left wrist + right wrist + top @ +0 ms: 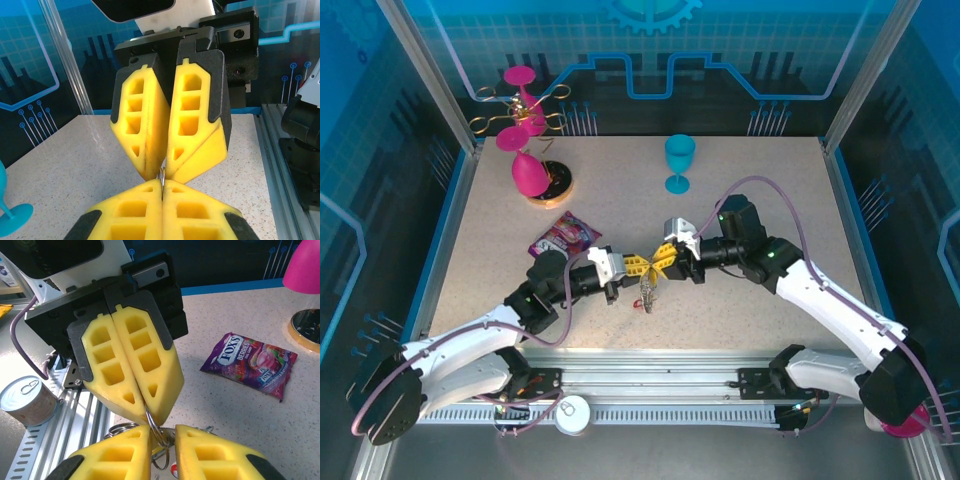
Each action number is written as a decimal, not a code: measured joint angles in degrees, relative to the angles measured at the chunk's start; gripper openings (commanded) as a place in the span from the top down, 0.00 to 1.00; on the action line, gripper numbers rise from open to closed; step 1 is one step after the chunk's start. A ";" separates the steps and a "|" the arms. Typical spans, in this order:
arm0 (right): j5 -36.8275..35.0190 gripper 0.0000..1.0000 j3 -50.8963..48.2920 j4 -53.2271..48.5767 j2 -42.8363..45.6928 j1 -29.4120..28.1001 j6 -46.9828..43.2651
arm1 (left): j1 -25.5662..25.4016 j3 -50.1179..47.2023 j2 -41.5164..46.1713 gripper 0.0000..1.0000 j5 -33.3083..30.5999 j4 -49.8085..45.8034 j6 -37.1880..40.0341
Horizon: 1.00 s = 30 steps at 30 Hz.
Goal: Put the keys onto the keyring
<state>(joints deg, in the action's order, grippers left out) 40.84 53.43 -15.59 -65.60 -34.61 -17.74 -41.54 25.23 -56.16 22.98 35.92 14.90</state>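
The 2 arms meet tip to tip mid-table, with the candy bag point(565, 235) just behind the left arm, the goblet point(679, 163) well back and a can point(27, 402) off the near edge. The left gripper point(642, 267) is clamped on the keyring point(161, 432), and the right gripper point(658, 263) stands narrowly parted around the same wire, yellow fingers crowding it. The keys point(647, 292) dangle beneath the pinch, long axis straight down.

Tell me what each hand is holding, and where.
Left hand pinches the keyring by its silver wire loop; right hand straddles the same loop, grip unclear.
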 measured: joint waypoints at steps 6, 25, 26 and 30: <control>0.39 0.94 0.00 0.26 -0.74 -0.22 -0.15 | 0.11 -0.02 -0.26 1.00 -0.15 -0.04 -0.09; -9.60 1.00 7.89 -14.19 -3.43 -4.44 -10.19 | 0.00 1.09 2.27 0.76 -1.88 -11.21 3.48; -10.54 1.00 8.57 -15.17 -3.93 -4.90 -10.97 | 0.00 1.44 2.27 0.78 -2.05 -12.33 3.78; -14.47 1.00 11.19 -19.02 -5.99 -7.23 -14.01 | 0.00 2.29 2.12 0.83 -2.21 -15.06 5.25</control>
<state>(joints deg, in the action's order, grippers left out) 26.37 64.62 -34.61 -71.59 -41.85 -31.75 -41.54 27.53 -54.04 20.78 20.86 20.14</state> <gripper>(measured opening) 0.061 0.186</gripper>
